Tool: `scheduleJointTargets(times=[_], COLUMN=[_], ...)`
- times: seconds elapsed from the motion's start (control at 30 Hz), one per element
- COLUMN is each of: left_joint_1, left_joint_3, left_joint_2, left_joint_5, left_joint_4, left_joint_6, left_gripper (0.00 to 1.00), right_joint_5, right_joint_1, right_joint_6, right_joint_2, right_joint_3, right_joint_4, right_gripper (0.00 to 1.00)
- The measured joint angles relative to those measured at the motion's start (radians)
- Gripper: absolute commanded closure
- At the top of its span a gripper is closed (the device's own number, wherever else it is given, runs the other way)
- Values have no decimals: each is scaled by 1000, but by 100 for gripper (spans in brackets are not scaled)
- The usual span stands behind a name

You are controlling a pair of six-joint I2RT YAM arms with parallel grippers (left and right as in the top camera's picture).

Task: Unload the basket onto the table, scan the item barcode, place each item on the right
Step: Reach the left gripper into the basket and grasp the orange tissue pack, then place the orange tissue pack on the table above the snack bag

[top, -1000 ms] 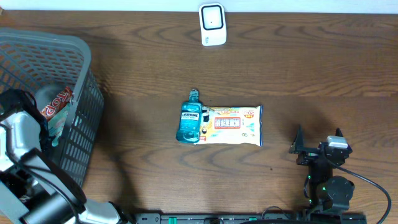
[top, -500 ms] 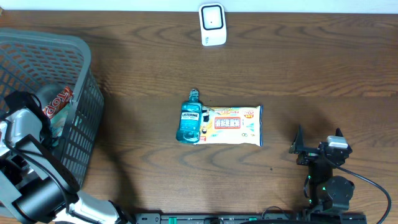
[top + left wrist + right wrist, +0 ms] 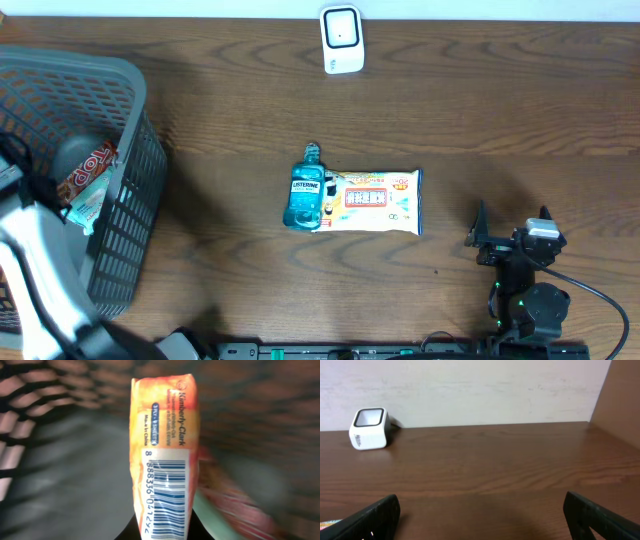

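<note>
Currently left gripper (image 3: 162,536) is clamping the Kimberly-Clark packet (image 3: 165,445) by its barcode end, inside the basket (image 3: 130,90). Right gripper (image 3: 482,510) is sitting wide open and empty, far right of the basket. Packet is probably handling light, soft, slippery.

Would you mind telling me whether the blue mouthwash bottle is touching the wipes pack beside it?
Touching. The overhead view shows the mouthwash bottle lying against the wipes pack, with no gap showing between them.

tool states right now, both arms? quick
Left tool: closed, holding the orange packet, barcode facing the wrist camera.
Right tool: open, holding nothing.
</note>
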Motion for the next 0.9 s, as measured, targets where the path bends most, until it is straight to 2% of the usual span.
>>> scheduleJointTargets(times=[0.1,0.27,0.37,0.47,0.63,0.8,0.9], left_joint_1=[1,-65,-218,-412,-783,-1083,-1205], left_joint_3=[1,3,4,4,3,3,3], left_joint_2=[-124,-306,-380,-410,-379,-243,-116], left_joint_5=[188,634,843,938,908,673,532], left_joint_4=[66,241,296,295,278,279,286], left_joint_6=[13,19,31,92,258,339,357], left_gripper=[93,93,92,93,93,93,93], right_joint_5=[0,0,0,0,0,0,0], right_joint_1=[0,0,0,0,0,0,0], right_joint_6=[0,0,0,0,0,0,0], right_joint_2=[0,0,0,0,0,0,0], right_joint_3=[0,0,0,0,0,0,0], right_joint_4=[0,1,1,1,1,1,1], right_gripper=[1,1,1,1,1,1,1])
